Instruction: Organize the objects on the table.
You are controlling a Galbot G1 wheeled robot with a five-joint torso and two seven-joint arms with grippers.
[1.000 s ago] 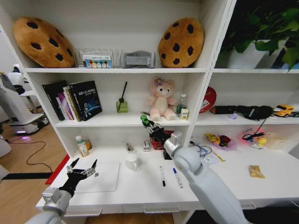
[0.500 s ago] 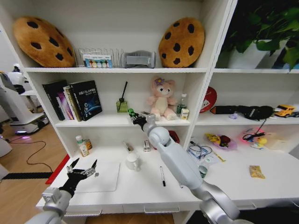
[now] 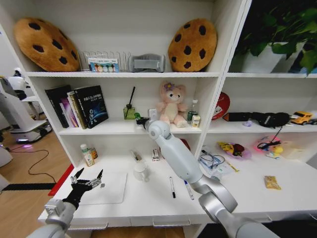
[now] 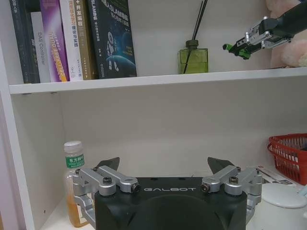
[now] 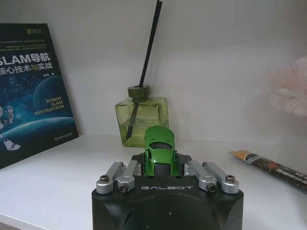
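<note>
My right gripper (image 3: 140,120) reaches onto the middle shelf and is shut on the tiny green toy car (image 3: 136,116). In the right wrist view the car (image 5: 159,149) sits nose-out between the fingers (image 5: 125,173), just above the shelf board and in front of a green diffuser bottle (image 5: 142,120). Low at the left, my left gripper (image 3: 87,178) hangs open and holds nothing, over the silver laptop (image 3: 108,192) on the white table (image 3: 148,204). Two pens (image 3: 172,187) lie side by side on the table, the blue-capped pen (image 3: 188,189) to the right.
Books (image 3: 79,105) stand at the shelf's left and a pink plush bear (image 3: 170,105) sits right of the gripper. A white mug (image 3: 140,172), a small bottle (image 4: 74,182) and a red basket (image 4: 290,153) stand on the desk. Cookie cushions (image 3: 192,44) rest on the top shelf.
My right arm has carried the green car to the left, from above the desk's red basket to the middle shelf by the diffuser. The left arm has not moved.
</note>
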